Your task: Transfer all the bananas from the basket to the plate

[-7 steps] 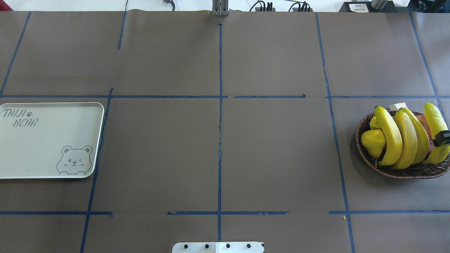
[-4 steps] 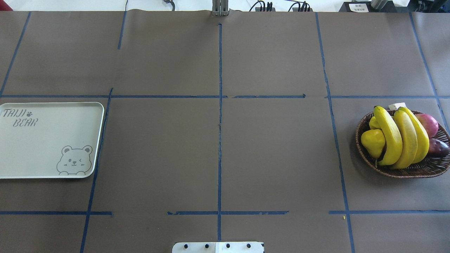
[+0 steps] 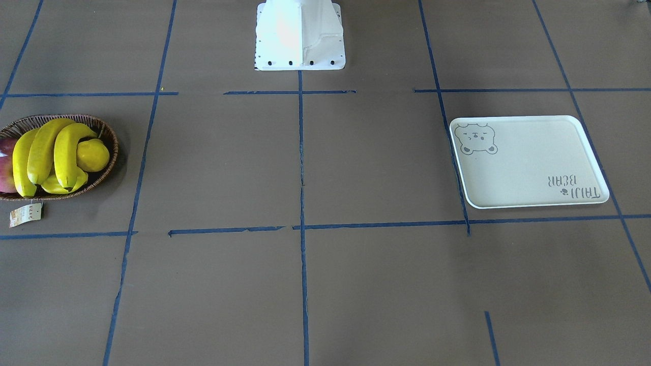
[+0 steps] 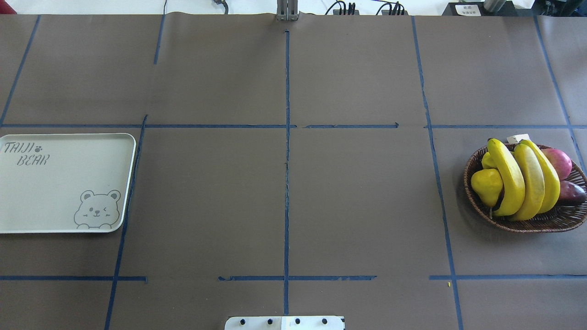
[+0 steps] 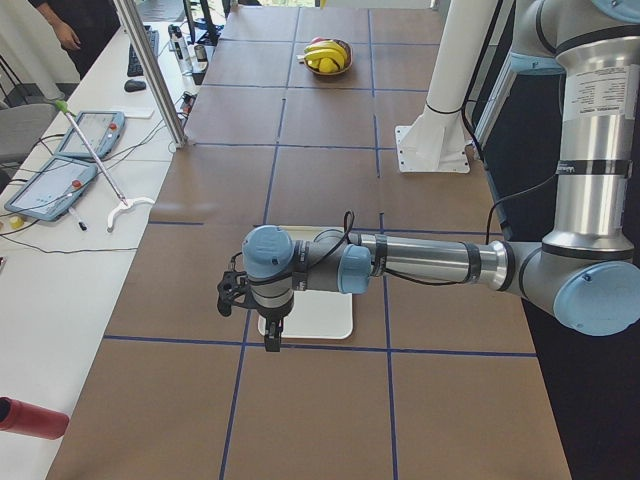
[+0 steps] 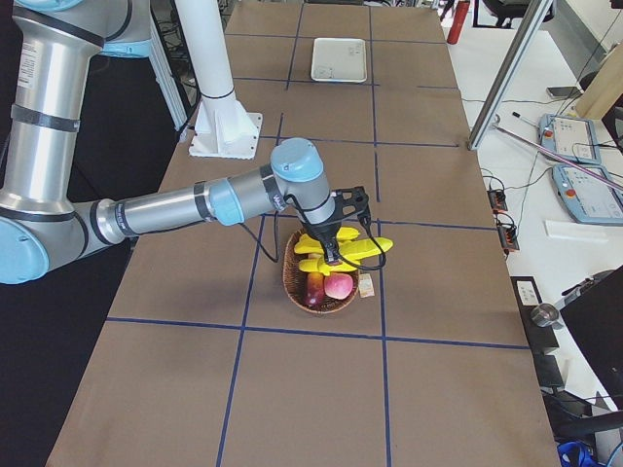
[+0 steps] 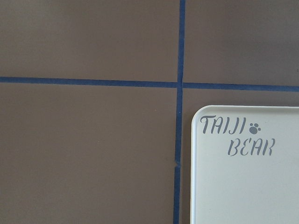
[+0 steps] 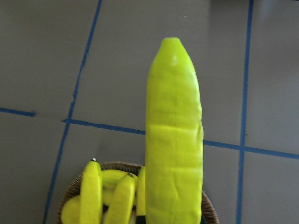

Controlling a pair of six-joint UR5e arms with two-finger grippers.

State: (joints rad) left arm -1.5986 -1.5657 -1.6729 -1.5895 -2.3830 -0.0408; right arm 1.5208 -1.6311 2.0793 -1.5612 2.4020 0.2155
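1. While three bananas (image 4: 532, 178) lie in basket (image 4: 527, 225) at table's right end, a 4th banana (image 8: 174, 135) fills right wrist view, above basket rim. Judged: first lift-out in hand; none on plate (image 4: 59, 192) yet.
2. Right gripper (image 6: 334, 255) shows only in right side view, over basket w/ 4th banana at its tip. Clamped, though wrist cam shows no fingers.
3. Left gripper (image 5: 272, 340) hangs just by plate in left side view; it's empty; whether open or closed can't tell.
4. Next, prob.: carry 4th banana across table. Plate sits well apart at far-left end, so a hand-off to left arm may be needed.
5. Overhead & front views show neither arm nor 4th banana; only side views do. Left wrist cam shows just plate corner w/ lettering.
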